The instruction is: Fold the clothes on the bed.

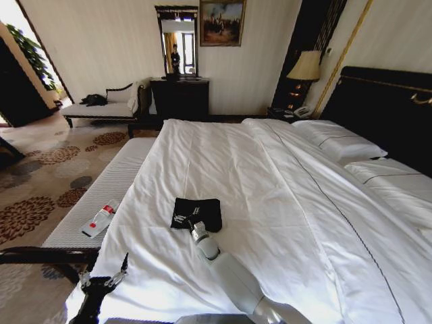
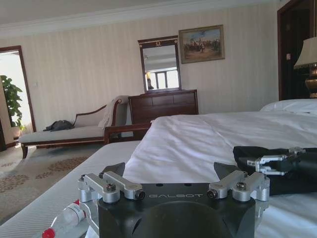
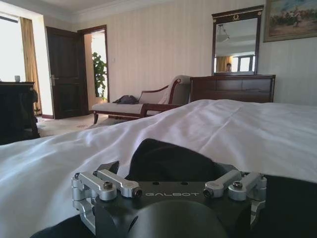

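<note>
A dark garment (image 1: 196,214) (folded into a rough rectangle) is seen lying flat on the bed (image 1: 270,202), near its foot, with its long axis set across the bed. The right hand (image 1: 191,225) is placed at the garment's near edge; in the left wrist view its fingers (image 2: 265,163) are seen spread apart over the cloth. The left hand (image 1: 103,276) is held released at the bed's near left corner, beside the upholstered bench (image 1: 94,202), on which a bottle (image 1: 100,221) is laid.
</note>
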Robot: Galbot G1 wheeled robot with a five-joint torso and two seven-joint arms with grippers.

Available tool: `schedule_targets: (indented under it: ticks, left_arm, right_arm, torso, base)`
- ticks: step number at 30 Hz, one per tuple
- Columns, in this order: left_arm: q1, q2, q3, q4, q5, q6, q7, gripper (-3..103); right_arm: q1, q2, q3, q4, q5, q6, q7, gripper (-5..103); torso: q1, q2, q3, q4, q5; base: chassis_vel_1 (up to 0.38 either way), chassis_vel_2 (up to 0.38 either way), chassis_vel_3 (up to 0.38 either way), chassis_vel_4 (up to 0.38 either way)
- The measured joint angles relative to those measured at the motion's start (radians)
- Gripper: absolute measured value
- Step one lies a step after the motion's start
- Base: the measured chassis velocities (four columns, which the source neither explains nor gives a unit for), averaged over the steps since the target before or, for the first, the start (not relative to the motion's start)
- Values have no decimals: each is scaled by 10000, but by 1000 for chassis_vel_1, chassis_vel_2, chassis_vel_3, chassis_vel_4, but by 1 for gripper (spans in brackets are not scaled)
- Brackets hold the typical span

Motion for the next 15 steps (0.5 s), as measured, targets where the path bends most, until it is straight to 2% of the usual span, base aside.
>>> schedule_targets:
  ticks: [5,6,8,9,12,13,14,15]
  left_arm:
    - [0,0,-1,0,0,0,1,100]
    - [0,0,-1,0,0,0,0,100]
    - [0,0,0,0,0,-1,1,100]
    - [0,0,0,0,0,-1,0,100]
    - [0,0,0,0,0,-1,1,100]
    - [0,0,0,0,0,-1,0,100]
    - [0,-1,-1,0,0,-1,0,100]
    - [0,-1,-1,0,0,-1,0,100]
  right_arm:
    - [-14,-932,86,1442,1272,-462,371,100]
    - [-151,-1325,210,2137,1910,-727,543,100]
    - [-256,-1475,296,2477,2182,-858,619,100]
    - [-579,-1776,577,3192,2537,-1049,711,100]
    - [-1140,-2188,1117,3994,2436,-1049,702,100]
    - [-1338,-2320,1348,4205,2303,-1011,675,100]
    - [-1975,-2744,2094,4783,1815,-900,599,100]
    - [-1975,-2744,2094,4783,1815,-900,599,100]
  torso:
    - [0,-1,0,-2,1]
    - [0,-1,0,-3,1]
    - [0,-1,0,-4,1]
    - [0,-1,0,-2,3]
    - [0,-1,0,-1,3]
    - [0,-1,-1,-1,3]
    - [-1,0,-1,-1,3]
    - [-1,0,-1,-1,3]
  base:
    - [0,0,0,0]
    - [0,0,0,0]
    - [0,0,0,0]
    - [0,0,0,0]
    - [0,0,0,0]
    - [0,0,0,0]
    - [0,0,0,0]
    - [0,0,0,0]
